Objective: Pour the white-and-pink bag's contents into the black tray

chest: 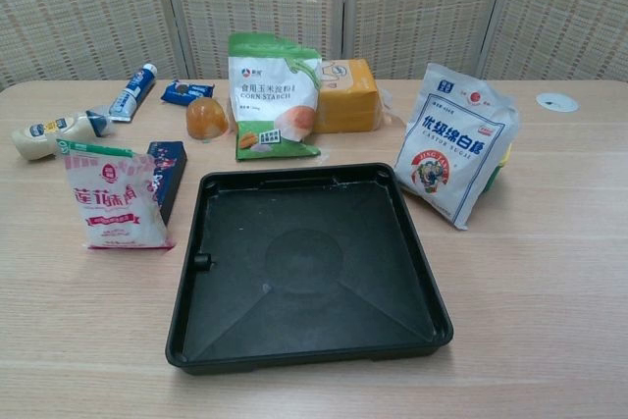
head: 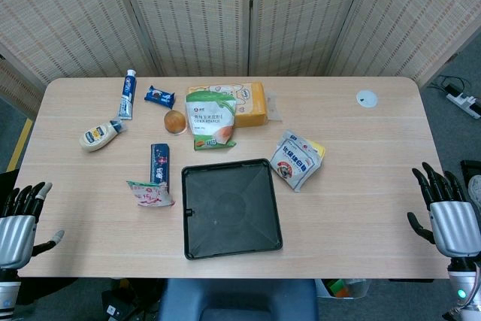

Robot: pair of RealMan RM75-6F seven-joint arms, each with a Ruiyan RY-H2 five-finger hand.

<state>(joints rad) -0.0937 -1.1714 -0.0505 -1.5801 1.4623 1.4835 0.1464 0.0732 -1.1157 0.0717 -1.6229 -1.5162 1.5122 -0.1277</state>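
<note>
The white-and-pink bag stands upright on the table, just left of the black tray and apart from it, its long axis vertical, its sealed green-edged top uppermost and its printed face toward the chest camera. Pink Chinese characters are printed on that face; they are too small to read with certainty. A dark blue box lies directly behind the bag. The black tray lies flat near the table's front edge, its open side up. Left hand: positioned off the table's left front corner, fingers spread, holding and touching nothing. Right hand: positioned off the right front corner, fingers spread, holding and touching nothing. Both hands are well apart from the bag. Behind the tray, a green-and-white pouch is labelled "CORN STARCH". To the right of the tray, a white-and-blue bag leans, its label reading "CASTOR SUGAR". An orange packet lies behind the pouch.
</note>
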